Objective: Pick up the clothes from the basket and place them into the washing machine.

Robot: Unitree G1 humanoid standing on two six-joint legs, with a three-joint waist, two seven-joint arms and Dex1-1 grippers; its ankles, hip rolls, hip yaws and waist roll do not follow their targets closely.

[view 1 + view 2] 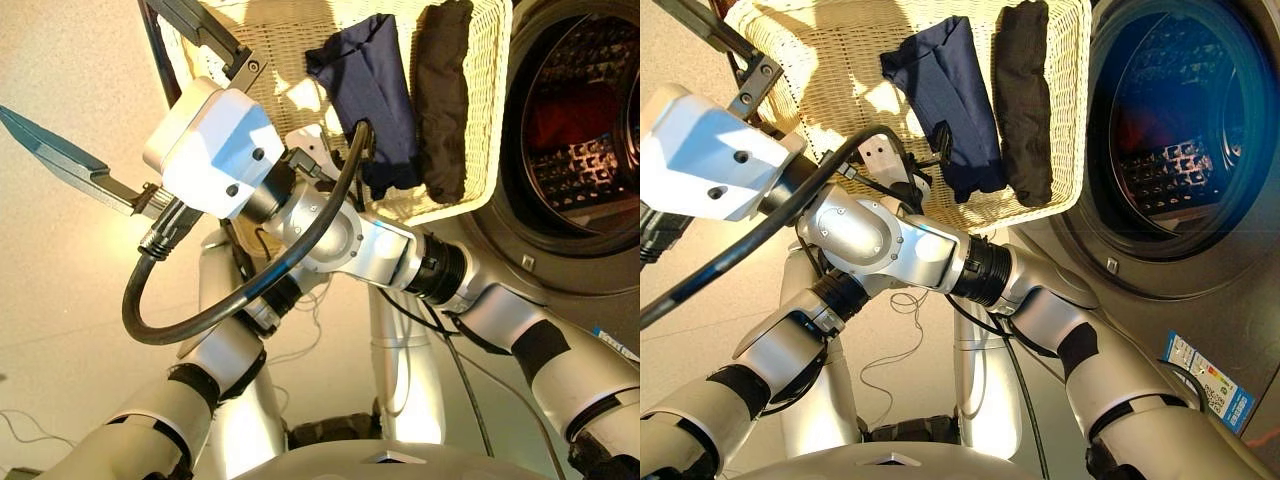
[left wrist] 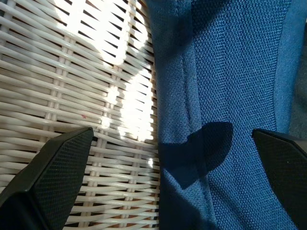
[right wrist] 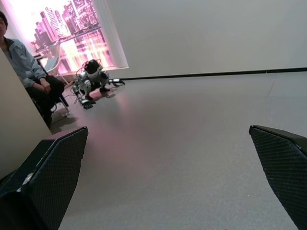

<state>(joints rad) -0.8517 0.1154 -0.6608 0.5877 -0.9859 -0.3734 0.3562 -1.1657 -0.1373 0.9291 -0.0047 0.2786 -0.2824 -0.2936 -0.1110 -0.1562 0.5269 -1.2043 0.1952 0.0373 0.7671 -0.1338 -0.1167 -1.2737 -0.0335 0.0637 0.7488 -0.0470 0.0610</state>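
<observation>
From the head cameras I see the basket (image 1: 1060,120) close ahead, just left of the washing machine (image 1: 1200,260), whose door stands open. The navy bundle (image 1: 945,100) and the black bundle (image 1: 1025,95) lie side by side in the basket; red cloth (image 1: 570,115) already shows in the drum.

On my left wrist camera, the left gripper (image 2: 170,179) hangs right over the navy bundle's edge, fingers (image 2: 53,177) spread, one above wicker, one above cloth. I judge it's lined up to grab.

On the right wrist camera, the right gripper (image 3: 168,177) faces open floor, fingers spread, empty, likely parked clear. A seated person (image 3: 29,76) and another small robot (image 3: 91,79) are far off.
</observation>
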